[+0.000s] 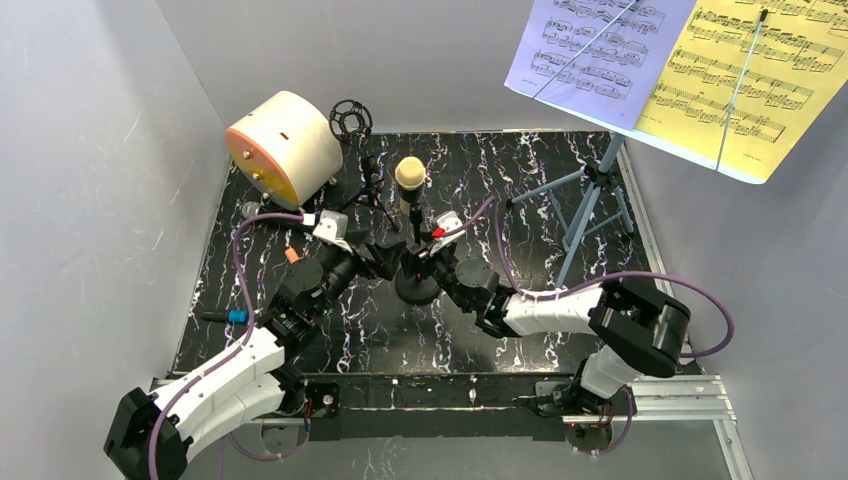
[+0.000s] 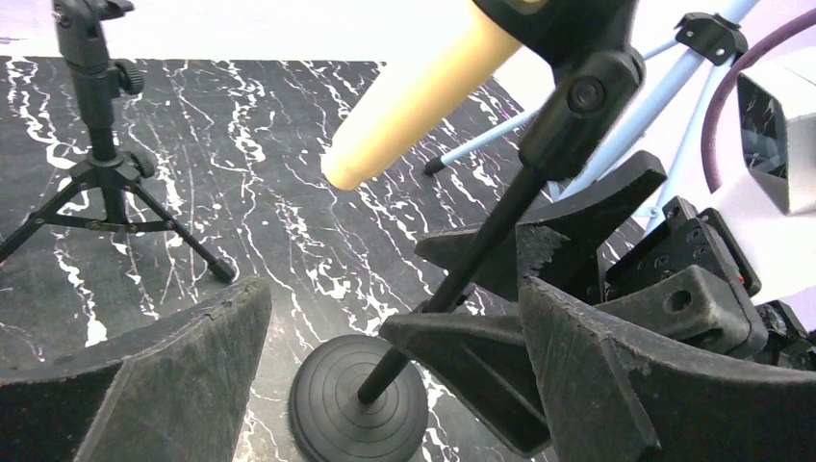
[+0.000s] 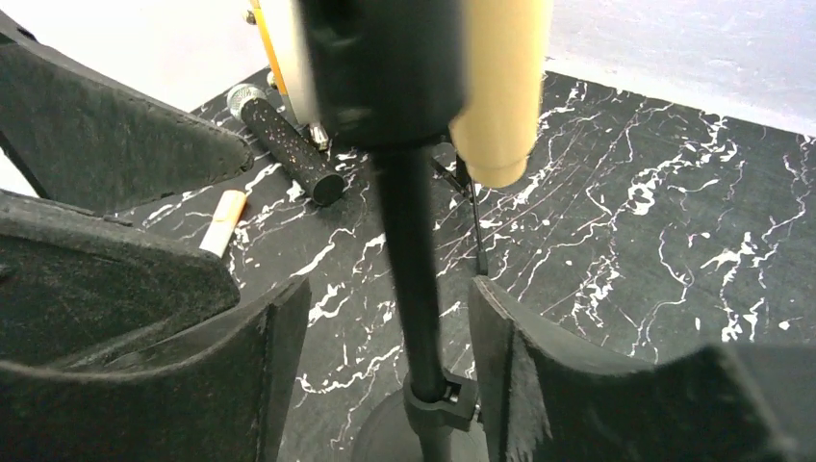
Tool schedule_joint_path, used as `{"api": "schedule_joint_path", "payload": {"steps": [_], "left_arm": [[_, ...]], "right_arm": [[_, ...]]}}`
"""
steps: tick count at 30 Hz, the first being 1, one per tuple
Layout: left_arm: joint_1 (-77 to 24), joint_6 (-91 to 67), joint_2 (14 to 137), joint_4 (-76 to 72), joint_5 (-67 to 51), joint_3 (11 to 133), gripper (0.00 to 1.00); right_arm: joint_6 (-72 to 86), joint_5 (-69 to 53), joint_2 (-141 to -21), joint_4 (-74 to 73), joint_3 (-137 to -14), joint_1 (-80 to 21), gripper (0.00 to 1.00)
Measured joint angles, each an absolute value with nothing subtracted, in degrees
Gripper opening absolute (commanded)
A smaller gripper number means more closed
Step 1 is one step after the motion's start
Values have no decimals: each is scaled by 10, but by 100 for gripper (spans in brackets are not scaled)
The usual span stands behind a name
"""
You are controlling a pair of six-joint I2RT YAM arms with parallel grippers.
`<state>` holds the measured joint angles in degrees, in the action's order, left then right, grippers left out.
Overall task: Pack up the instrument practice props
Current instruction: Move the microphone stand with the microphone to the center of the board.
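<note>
My right jaws stand wide astride the round-base mic pole (image 3: pixel 412 289) at frame centre, not touching it, left jaws wide just beside; risk: an off-centre close could tip the top-heavy pole and its cream microphone (image 1: pixel 410 173) onto the bench (image 1: pixel 400 345), or my jaws collide.

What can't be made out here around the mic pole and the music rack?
- Top external: the lavender score sheet and yellow score sheet run off the top edge and cover the shelf of the music rack.
- Left wrist: the cream microphone has its head cut by the top edge.
- Right wrist: the microphone is blurred, too near the lens; the round base is cut by the bottom edge.
- Top external: small blue item, too small to identify.
</note>
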<state>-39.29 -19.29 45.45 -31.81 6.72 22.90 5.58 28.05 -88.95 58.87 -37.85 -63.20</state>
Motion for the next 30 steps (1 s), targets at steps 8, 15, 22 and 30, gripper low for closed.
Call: {"api": "schedule_joint_path", "payload": {"steps": [8, 15, 22, 30], "left_arm": [[-393, -190, 465, -329, 32, 237, 98], [-392, -168, 516, -329, -20, 274, 97], [-394, -127, 596, -333, -61, 323, 88], [-394, -79, 644, -363, -90, 328, 56]], "right_arm": [[59, 204, -796, 478, -366, -613, 85], [66, 55, -679, 356, -353, -522, 90], [88, -113, -651, 319, -325, -393, 90], [8, -246, -682, 327, -319, -377, 89]]}}
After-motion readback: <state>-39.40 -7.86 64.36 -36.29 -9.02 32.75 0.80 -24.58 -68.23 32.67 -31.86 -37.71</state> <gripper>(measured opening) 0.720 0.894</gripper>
